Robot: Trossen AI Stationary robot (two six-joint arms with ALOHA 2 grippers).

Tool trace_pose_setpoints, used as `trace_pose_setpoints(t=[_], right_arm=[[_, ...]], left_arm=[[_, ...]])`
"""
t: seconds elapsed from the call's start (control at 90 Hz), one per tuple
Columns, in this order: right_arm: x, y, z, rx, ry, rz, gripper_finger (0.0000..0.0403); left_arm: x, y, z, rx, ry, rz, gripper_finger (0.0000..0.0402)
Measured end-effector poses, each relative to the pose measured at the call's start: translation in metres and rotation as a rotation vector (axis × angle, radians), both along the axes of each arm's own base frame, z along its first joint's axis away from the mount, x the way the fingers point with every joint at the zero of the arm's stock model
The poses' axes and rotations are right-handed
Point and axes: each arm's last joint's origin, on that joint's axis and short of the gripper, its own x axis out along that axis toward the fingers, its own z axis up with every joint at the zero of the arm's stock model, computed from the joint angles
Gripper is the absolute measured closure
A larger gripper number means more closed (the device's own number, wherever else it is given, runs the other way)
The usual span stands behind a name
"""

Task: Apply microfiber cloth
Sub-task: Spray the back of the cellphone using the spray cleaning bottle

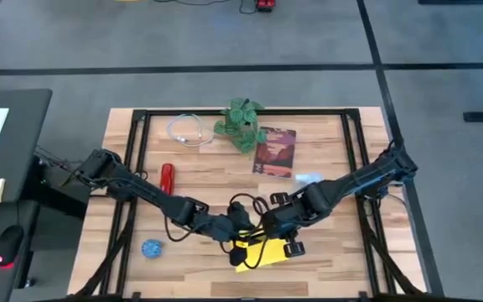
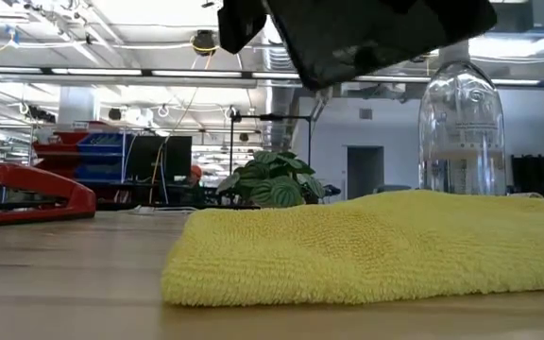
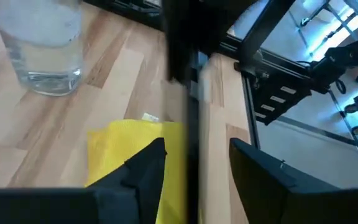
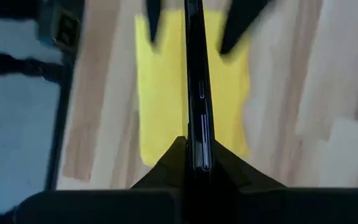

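The yellow microfiber cloth (image 1: 260, 252) lies flat on the wooden table near its front edge, filling the low view's foreground (image 2: 376, 247). Above it, a black smartphone (image 4: 194, 93) stands on edge, with my right gripper (image 4: 194, 146) shut on it. My left gripper (image 3: 197, 149) faces it from the table's left side, open, with one finger on each side of the phone's thin edge (image 3: 193, 134) and a gap to both. In the high view the two grippers meet over the cloth (image 1: 254, 231). My right gripper pinches the smartphone's two flat faces between its two fingers (image 4: 176, 163), at the end of the phone nearest the wrist (image 4: 196, 163). The phone runs straight out along the fingers, on edge. It is lifted clear above the cloth.
A clear bottle (image 2: 461, 123) stands behind the cloth. Farther back are a dark red book (image 1: 275, 151), a green plant (image 1: 241, 126) and a coiled cable (image 1: 189, 130). A red stapler (image 1: 167, 178) and a small blue thing (image 1: 151, 248) lie at the left.
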Motion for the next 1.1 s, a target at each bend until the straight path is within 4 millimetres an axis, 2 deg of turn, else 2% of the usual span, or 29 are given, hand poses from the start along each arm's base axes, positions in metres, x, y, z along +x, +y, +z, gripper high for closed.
trace_pose_setpoints(t=[0.233, 0.311, 0.5, 0.633, 0.8, 0.944, 1.1], right_arm=[[0.002, 0.001, 0.001, 0.023, -0.023, 0.016, 0.0384], [0.002, 0.001, 0.001, 0.025, -0.024, 0.018, 0.0384], [0.002, 0.001, 0.001, 0.032, -0.021, 0.009, 0.0383], [0.005, -0.002, 0.002, 0.043, -0.032, 0.0, 0.0375], [0.0, -0.008, 0.018, 0.069, -0.097, -0.036, 0.0321], [-0.019, -0.014, 0.033, 0.086, -0.076, -0.103, 0.0253], [-0.051, -0.001, 0.039, 0.122, -0.093, -0.153, 0.0194]], left_arm=[[-0.001, 0.001, -0.002, -0.004, 0.024, 0.019, 0.0255], [-0.002, -0.001, -0.002, -0.012, 0.025, 0.019, 0.0279], [-0.003, -0.002, -0.003, -0.04, 0.041, -0.016, 0.0379], [-0.004, -0.003, -0.004, -0.056, 0.068, -0.002, 0.0387], [-0.011, -0.014, -0.004, -0.09, 0.066, 0.053, 0.0394], [-0.021, -0.024, 0.003, -0.098, 0.017, 0.162, 0.0394], [-0.04, -0.037, 0.007, -0.029, 0.009, 0.207, 0.0395]])
